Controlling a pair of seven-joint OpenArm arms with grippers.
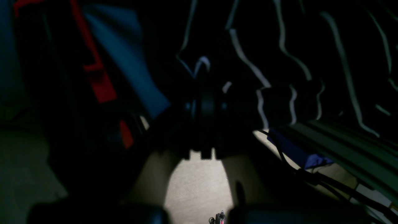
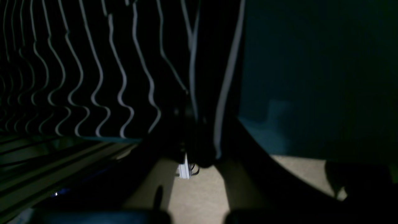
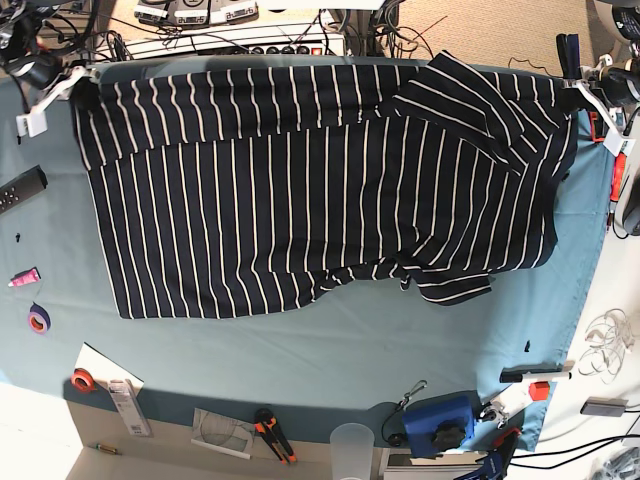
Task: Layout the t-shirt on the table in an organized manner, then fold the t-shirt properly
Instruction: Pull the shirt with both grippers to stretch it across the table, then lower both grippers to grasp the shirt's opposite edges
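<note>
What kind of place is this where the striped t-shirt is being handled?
Most likely a robotics lab or workshop bench, not a home. The t-shirt lies on a table covered in teal cloth, with tape rolls, pliers and tangled cables around its edges.

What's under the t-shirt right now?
Only the table shows around the t-shirt, teal cloth on three sides. Anything beneath the fabric is covered, so I cannot tell.

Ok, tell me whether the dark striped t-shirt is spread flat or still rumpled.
Mostly spread, not flat: the dark navy white-striped t-shirt has bunched folds at one corner on the teal cloth-covered table.
</note>
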